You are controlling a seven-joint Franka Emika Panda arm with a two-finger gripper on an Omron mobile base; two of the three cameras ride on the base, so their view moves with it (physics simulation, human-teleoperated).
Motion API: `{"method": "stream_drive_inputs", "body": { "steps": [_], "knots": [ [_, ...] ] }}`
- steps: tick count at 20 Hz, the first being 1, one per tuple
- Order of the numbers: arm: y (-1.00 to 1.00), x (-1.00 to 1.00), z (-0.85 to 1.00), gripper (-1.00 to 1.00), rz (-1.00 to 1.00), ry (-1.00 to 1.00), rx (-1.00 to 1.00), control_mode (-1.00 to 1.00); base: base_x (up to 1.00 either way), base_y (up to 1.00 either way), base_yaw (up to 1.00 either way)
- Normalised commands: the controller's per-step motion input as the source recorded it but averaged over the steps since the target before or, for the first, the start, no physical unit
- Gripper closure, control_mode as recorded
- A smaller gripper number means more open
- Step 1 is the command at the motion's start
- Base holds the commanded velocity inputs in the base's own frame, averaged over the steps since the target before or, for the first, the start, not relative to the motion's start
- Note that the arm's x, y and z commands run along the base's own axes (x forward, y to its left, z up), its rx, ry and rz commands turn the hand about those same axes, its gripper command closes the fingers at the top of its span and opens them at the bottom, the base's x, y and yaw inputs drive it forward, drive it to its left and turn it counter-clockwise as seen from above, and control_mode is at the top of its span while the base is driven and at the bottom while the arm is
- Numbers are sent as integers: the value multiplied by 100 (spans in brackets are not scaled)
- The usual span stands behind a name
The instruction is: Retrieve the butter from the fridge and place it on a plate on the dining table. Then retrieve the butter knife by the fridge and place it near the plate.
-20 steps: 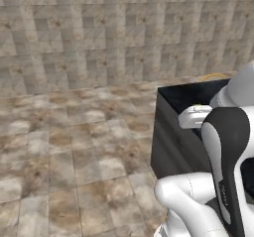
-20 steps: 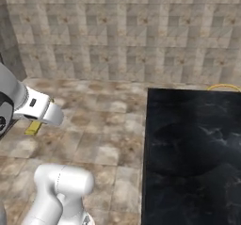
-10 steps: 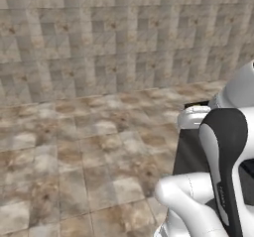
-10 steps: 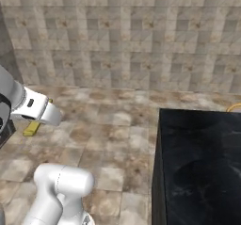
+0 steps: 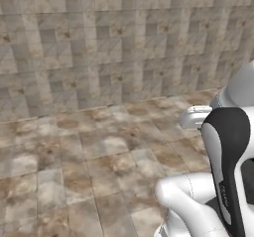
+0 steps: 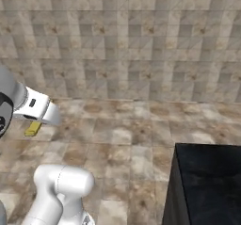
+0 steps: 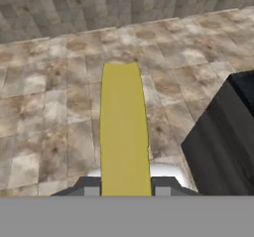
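Right now our gripper (image 7: 124, 190) is closed on the butter (image 7: 124, 132), a long yellow stick that runs straight away from the hand between the two dark fingertips (image 7: 89, 187), one pressed to each long side. In the hand view the stick stands out well past the tips, and beneath it lies the mottled brown tiled floor (image 7: 54, 107). To the right of the stick in that view we see a dark grey side and black top corner of the dining table (image 7: 223, 147), apart from the butter and not touching it.

From the right base view the butter (image 6: 33, 128) shows as a small yellow end poking out below our white hand at the left, hanging over the floor (image 6: 127, 130) near the foot of the far wall (image 6: 132, 40). The dining table (image 6: 207, 181) sits at the lower right there, its black veined top and dark side well apart from the butter, with bare tile between them.

In the left base view we see our own white and dark arm (image 5: 223, 171) at the right, the floor (image 5: 74, 156) spread out to the left of it, and the tiled stone wall (image 5: 114, 42) across the far side.
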Motion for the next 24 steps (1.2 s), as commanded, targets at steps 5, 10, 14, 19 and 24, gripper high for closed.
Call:
{"method": "stream_drive_inputs", "body": {
  "steps": [5,10,14,19,24],
  "knots": [
    [0,0,0,100,0,0,0,100,100,70,-26],
    [0,0,0,100,0,0,0,100,100,40,-35],
    [0,0,0,100,0,0,0,100,100,26,-37],
    [0,0,0,100,0,0,0,100,100,41,-46],
    [0,0,0,100,0,0,0,100,100,19,-51]
  ]
}}
